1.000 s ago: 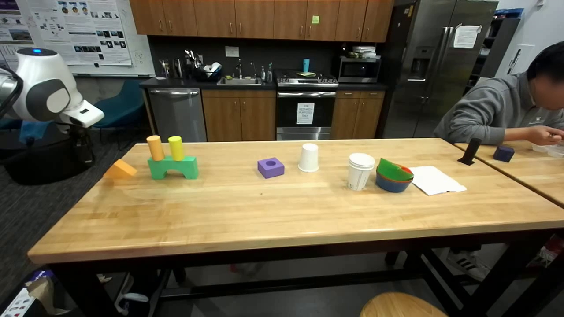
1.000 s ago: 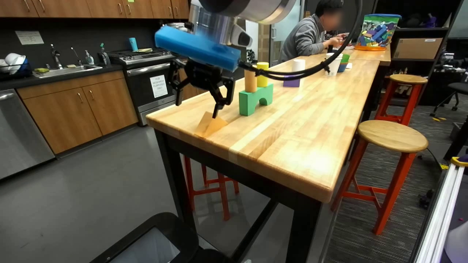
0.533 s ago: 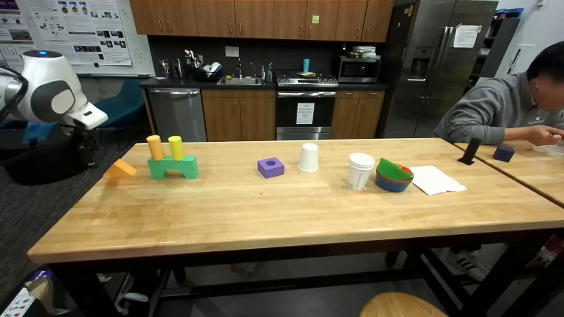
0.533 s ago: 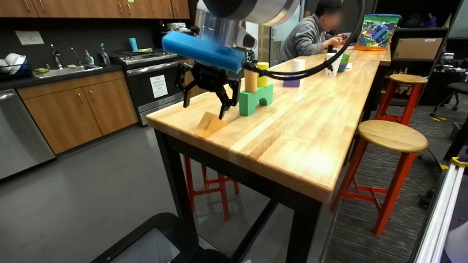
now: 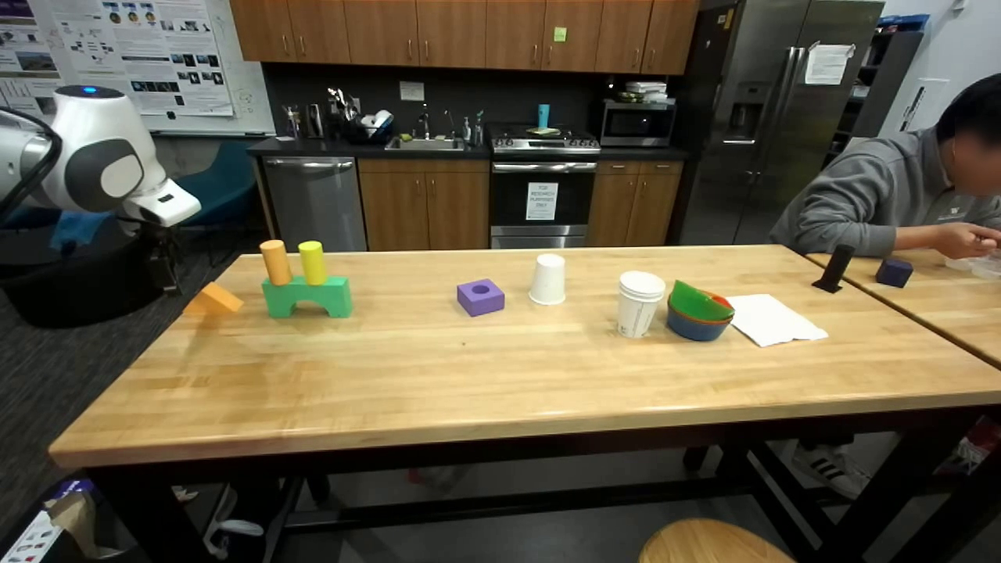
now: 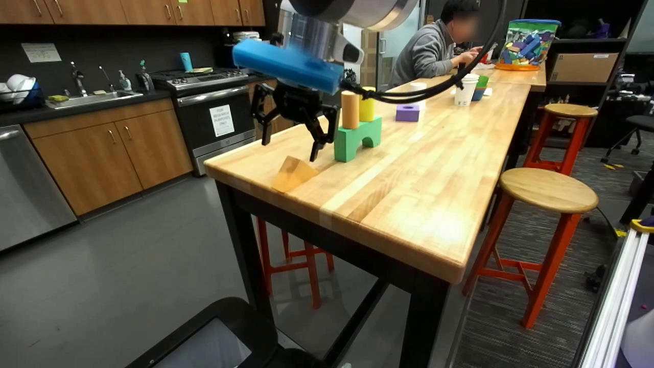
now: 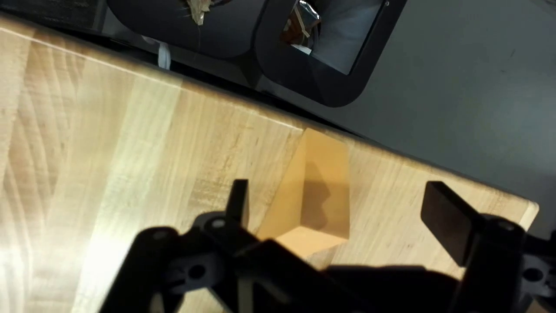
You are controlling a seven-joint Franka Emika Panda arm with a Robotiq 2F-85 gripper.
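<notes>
My gripper [image 6: 289, 150] hangs open above the near end of the table, with nothing between its fingers. Just below it lies an orange wedge-shaped block [image 6: 292, 175], apart from the fingertips. In the wrist view this orange block [image 7: 326, 156] shows between the two spread fingers, closer to the left one, with a shadow across it. A green arch block [image 5: 307, 295] stands beside it in both exterior views. On the arch stand an orange cylinder [image 5: 275, 263] and a yellow cylinder [image 5: 313, 264], both upright. In an exterior view, the gripper is dark and hard to make out.
Farther along the table are a purple block with a hole [image 5: 481, 299], an upturned white cup [image 5: 547, 280], stacked paper cups [image 5: 640, 306], nested bowls [image 5: 698, 322] and white paper [image 5: 774, 319]. A person [image 5: 876, 188] sits at the far end. The wedge lies near the table edge [image 7: 278, 119].
The arm has shifted inward over the table, toward the green arch, and the gripper has stayed at the same height. It stays open. The blocks have not moved.
</notes>
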